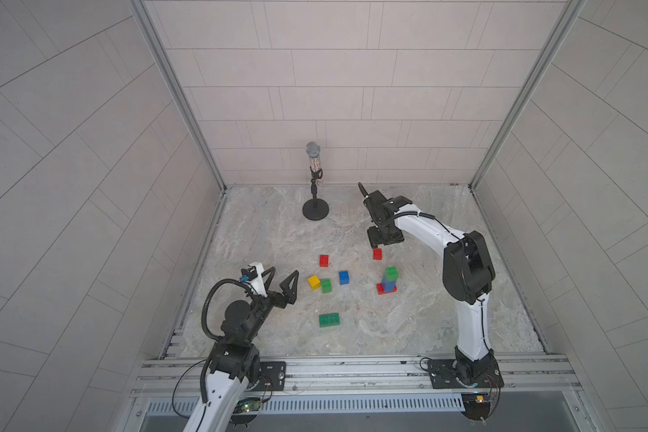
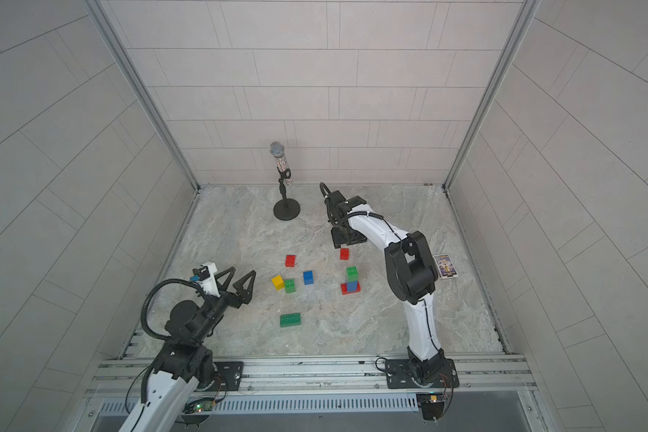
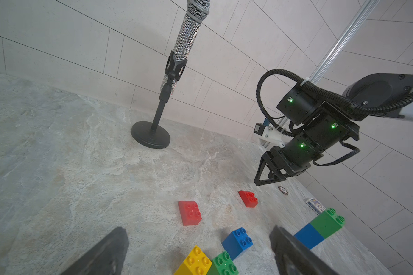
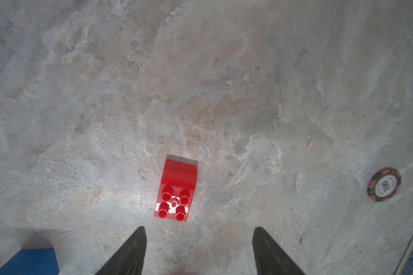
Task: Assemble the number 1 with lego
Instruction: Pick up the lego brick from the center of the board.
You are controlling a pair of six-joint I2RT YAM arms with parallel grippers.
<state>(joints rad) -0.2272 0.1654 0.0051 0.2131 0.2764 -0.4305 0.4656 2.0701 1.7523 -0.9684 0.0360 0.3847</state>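
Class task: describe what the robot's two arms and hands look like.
The left arm and right arm have white links, bulky black joints and black ribbed cable hose. The left hand and right hand each have two black triangular open-frame fingers. The right wrist shows green lights.

Lab robot cell: tiled walls (image 1: 333,74), aluminium frame (image 1: 179,93), mounting rail (image 1: 352,368).

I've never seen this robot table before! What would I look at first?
Probably the glittery microphone on its stand at the back of the table. Then the bright lego bricks scattered mid-table, with a little tower of green on blue on a red base, and the right gripper hanging open near a lone red brick.
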